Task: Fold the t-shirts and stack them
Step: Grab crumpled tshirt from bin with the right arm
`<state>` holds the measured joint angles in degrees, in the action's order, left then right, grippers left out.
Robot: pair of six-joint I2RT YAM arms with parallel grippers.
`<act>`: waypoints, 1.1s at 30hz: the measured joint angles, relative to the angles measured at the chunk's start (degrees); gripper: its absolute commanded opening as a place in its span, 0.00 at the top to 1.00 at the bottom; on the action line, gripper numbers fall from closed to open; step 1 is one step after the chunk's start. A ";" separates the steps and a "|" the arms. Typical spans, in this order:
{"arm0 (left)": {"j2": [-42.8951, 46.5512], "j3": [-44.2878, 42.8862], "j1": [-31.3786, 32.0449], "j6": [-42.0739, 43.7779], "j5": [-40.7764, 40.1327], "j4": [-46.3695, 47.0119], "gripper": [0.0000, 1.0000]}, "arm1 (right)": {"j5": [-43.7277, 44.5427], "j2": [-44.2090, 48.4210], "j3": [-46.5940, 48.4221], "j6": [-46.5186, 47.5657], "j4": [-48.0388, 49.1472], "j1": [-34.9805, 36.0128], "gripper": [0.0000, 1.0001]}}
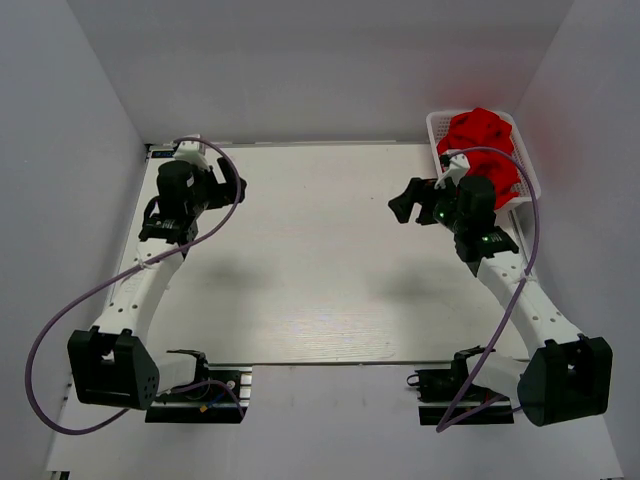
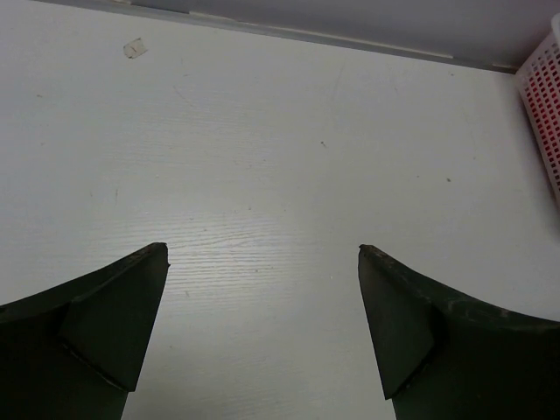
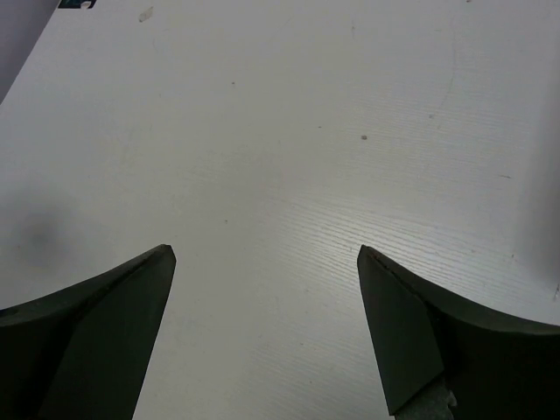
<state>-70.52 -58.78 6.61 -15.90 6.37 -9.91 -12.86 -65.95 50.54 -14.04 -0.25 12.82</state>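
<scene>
Left gripper (image 2: 262, 254): jaws spread wide, nothing between them, poised over the table (image 1: 310, 270) toward its far left side. Table centre: no shirt laid out, no folded stack.

Right gripper (image 3: 262, 254): likewise spread wide and empty, just beside the white lattice basket (image 1: 434, 128).

T-shirts (image 1: 482, 138): bright red, crumpled together inside the basket at the far right corner; count not discernible.

Assessment: task not begun. Every shirt is yet to be drawn out, folded and stacked.
</scene>
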 measured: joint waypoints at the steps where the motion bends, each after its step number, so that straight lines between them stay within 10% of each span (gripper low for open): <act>1: 0.13 0.00 0.00 0.09 -0.48 -0.37 0.00 | -0.66 0.09 -0.22 0.17 0.48 0.00 0.10; 12: 4.42 2.32 -0.07 0.68 -1.22 1.49 0.00 | 14.03 -3.48 1.44 5.46 3.10 -0.28 0.10; 33: -1.38 3.41 -0.07 2.82 0.31 1.70 0.00 | 33.73 -46.07 55.69 5.33 -26.71 -14.51 0.10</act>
<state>-71.90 -55.37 6.55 -13.08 6.68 -8.21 20.86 -112.03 106.24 -8.71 -26.96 -1.69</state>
